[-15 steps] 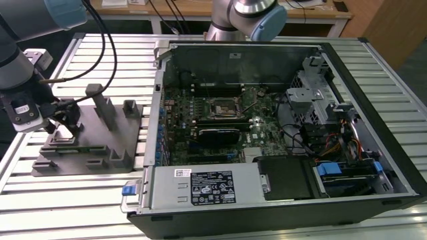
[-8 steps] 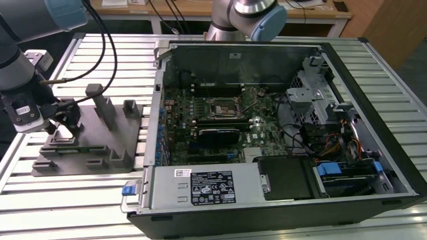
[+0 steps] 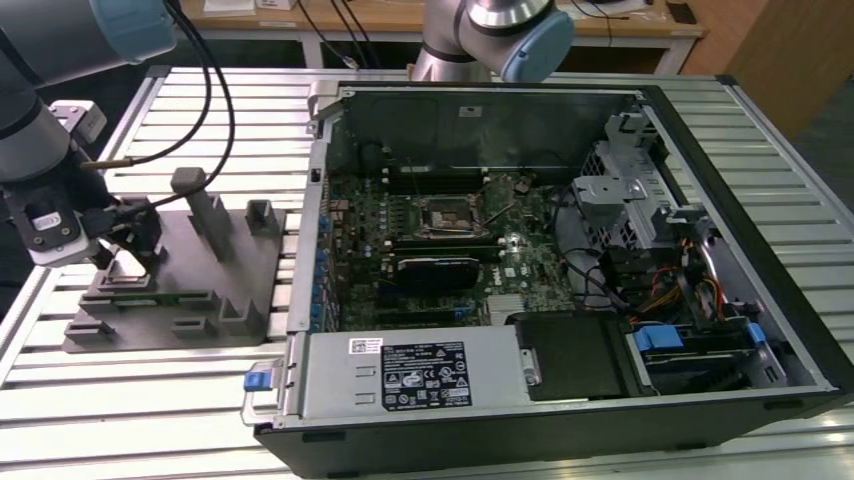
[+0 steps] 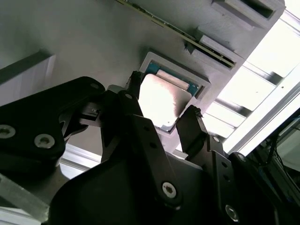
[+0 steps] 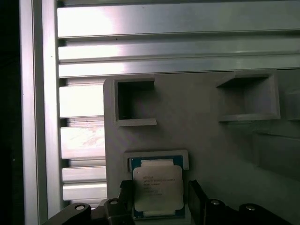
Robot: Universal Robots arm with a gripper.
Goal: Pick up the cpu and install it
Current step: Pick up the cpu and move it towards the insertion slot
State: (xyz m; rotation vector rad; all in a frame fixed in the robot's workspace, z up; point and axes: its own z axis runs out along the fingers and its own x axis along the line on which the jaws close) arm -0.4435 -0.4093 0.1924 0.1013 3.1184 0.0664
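Over at 9 o'clock in the exterior view, the black two-finger gripper (image 3: pixel 118 250) hangs low over the big grey plastic fixture (image 3: pixel 180 268) on the slatted aluminium table (image 3: pixel 200 110). In the first wrist view, the small square silver-topped cpu (image 5: pixel 158 187) lies flat in the fixture's shallow square pocket. The fingers (image 5: pixel 194 199) are spread either side of it, not pinching. At 3 o'clock, the open black computer case (image 3: pixel 534 440) holds a green motherboard (image 3: pixel 521 265) with a square socket (image 3: pixel 447 215).

The tool (image 4: pixel 164 96) flanks the cpu (image 5: pixel 157 187) with slim gaps either side; raised blocks (image 3: pixel 211 220) on the fixture (image 5: pixel 201 126) crowd close; worktop (image 5: pixel 140 47) beyond lies open.
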